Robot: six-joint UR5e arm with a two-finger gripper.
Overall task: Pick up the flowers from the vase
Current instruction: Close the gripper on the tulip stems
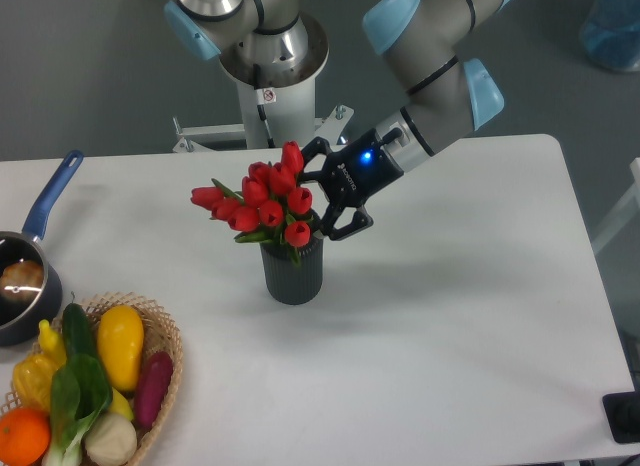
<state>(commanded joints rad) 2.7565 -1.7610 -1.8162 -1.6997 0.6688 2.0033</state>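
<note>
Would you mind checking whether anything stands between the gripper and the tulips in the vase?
Nothing visible does. The gripper is right beside the red tulips, its open fingers reaching in at the bunch's right side above the ribbed grey vase. This view cannot show whether they touch.

Matt ribbed vase (293,273), smooth white table (470,316), woven wicker basket (166,361).

A bunch of red tulip buds with green leaves (262,204) sits in the round mouth of a small dark grey ribbed cylindrical vase (293,273). The buds lean out to the left over the rim, one standing higher at the back. The vase stands upright on the white surface (470,316), left of its middle.
</note>
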